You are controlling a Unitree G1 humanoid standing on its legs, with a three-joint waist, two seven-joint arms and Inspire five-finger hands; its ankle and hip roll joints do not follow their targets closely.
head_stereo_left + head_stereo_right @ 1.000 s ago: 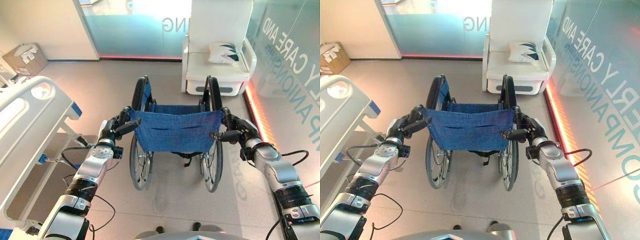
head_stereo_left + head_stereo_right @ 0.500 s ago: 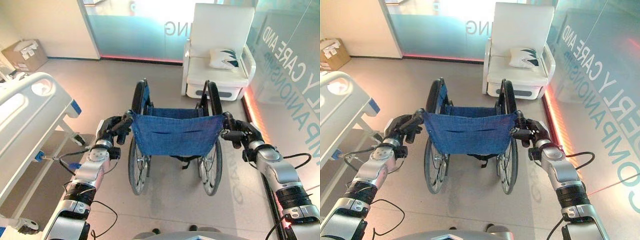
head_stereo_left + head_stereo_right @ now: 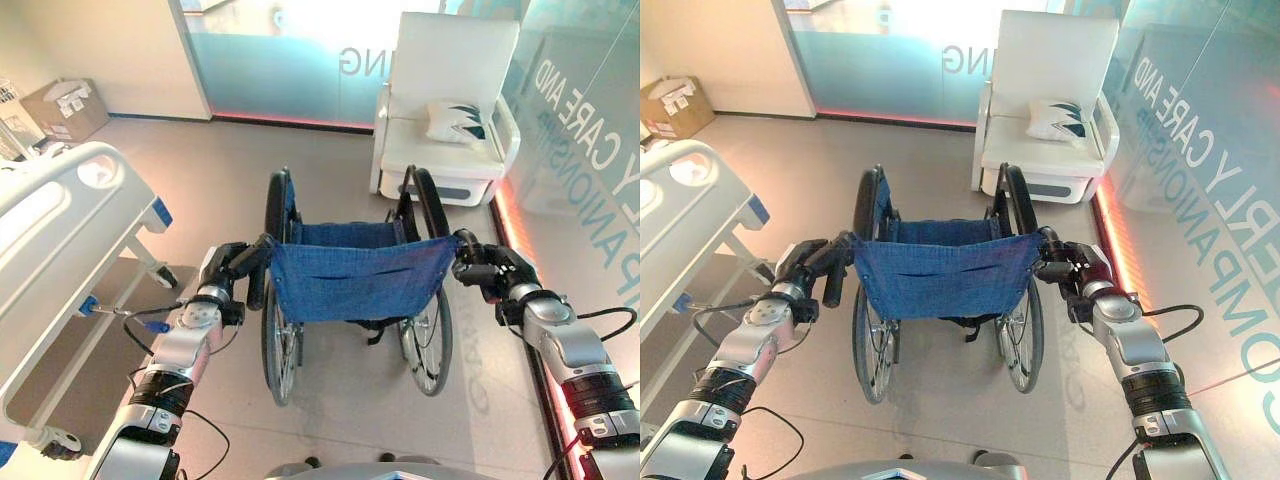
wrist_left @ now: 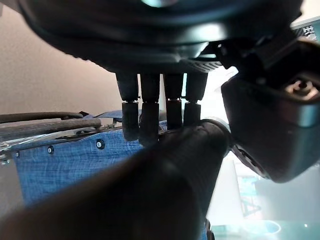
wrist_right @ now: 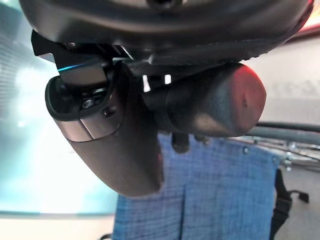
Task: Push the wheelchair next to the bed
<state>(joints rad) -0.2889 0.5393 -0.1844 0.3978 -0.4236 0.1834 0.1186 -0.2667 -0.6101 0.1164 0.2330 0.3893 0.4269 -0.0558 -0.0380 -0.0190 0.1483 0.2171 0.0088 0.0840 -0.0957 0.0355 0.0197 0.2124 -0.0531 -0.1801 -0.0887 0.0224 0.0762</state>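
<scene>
The wheelchair, with a blue cloth back and black wheels, stands on the floor straight ahead, facing away from me. My left hand is shut on its left push handle, the fingers curled over the black grip. On the other side my right hand is shut on the right push handle, thumb wrapped beside it. The white bed lies to the left, its footboard nearest the wheelchair, a gap of floor between them.
A white armchair with a patterned pillow stands ahead of the wheelchair at the back right. A glass wall runs along the right side. A cardboard box sits at the far left by the wall.
Both hands have closed on the wheelchair's handles, and the view has shifted slightly. The armchair and the bed's end show about as near as before.
</scene>
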